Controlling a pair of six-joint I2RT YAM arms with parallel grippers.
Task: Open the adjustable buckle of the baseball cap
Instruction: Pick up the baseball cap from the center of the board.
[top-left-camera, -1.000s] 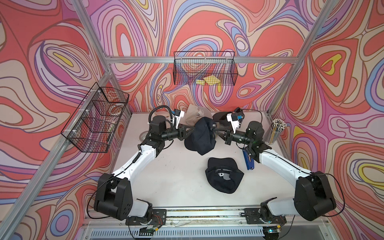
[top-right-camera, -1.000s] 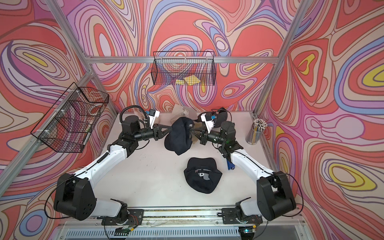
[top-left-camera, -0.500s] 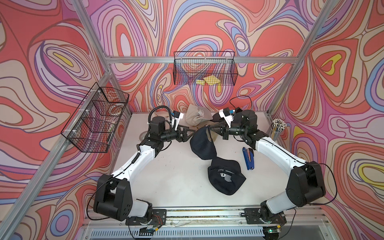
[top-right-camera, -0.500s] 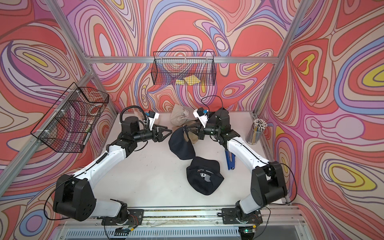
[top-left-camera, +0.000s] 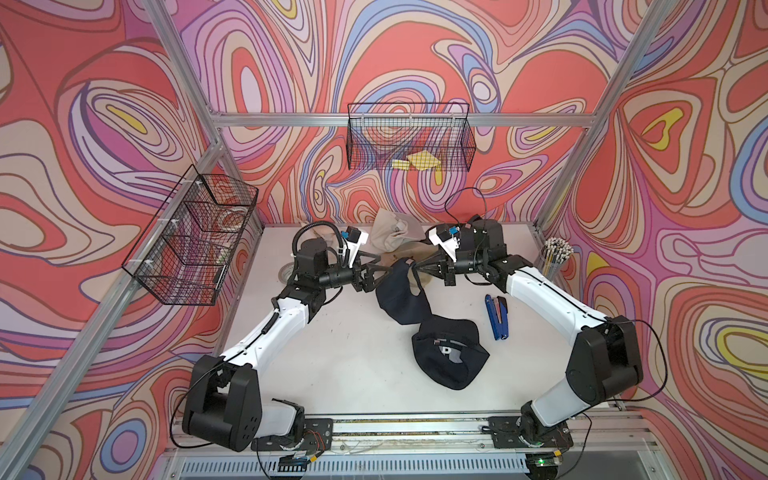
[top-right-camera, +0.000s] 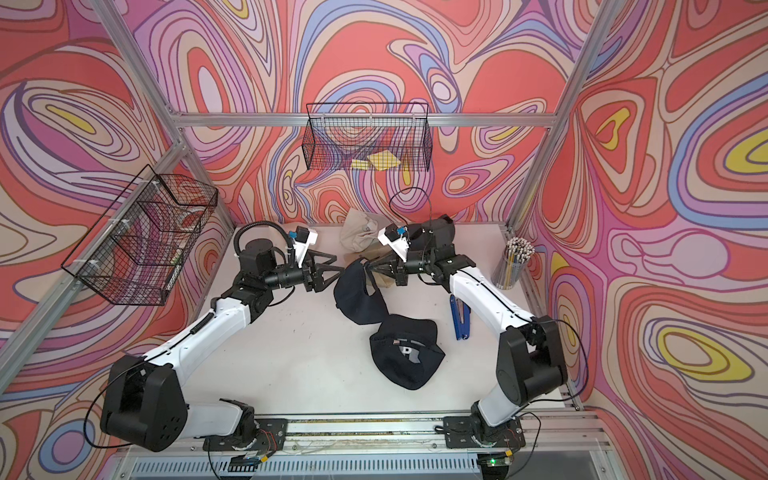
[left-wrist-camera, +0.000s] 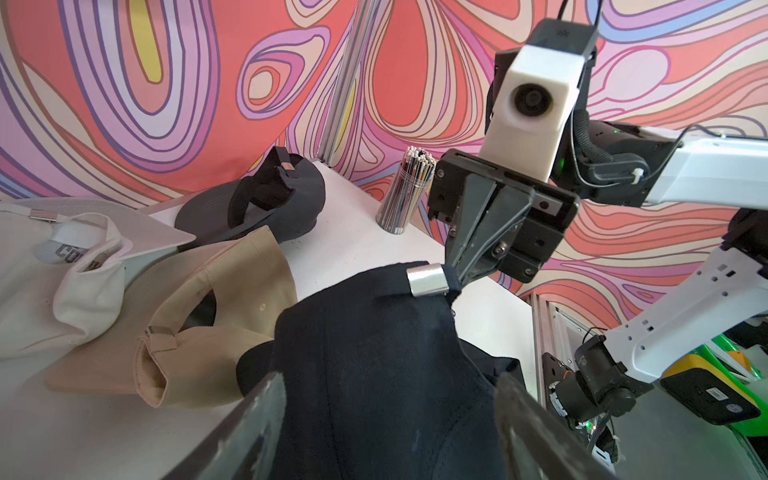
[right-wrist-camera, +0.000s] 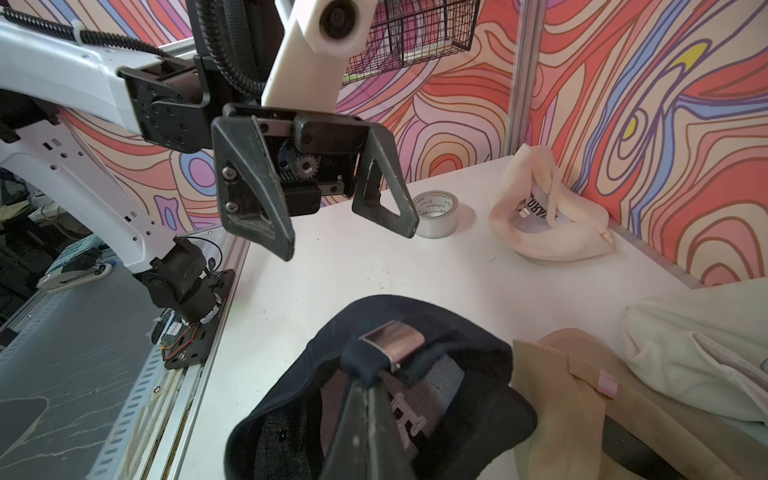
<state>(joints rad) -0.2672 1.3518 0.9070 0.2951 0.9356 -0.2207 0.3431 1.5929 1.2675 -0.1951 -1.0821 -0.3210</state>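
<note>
Holding the navy cap by its strap: right gripper pinched shut right beside the silver buckle, cap dangling over the back middle of the table. Left gripper wide open, empty, just short of the cap. Judgement: clamp left on the buckle's metal flap, not fabric, then lever against the right's hold.

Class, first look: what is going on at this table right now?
A robot is working on a navy cap. The right gripper is shut on the cap's strap, right beside the metal buckle, holding it up. The left gripper is open, facing the cap and holding nothing. A second dark cap lies on the table.
</note>
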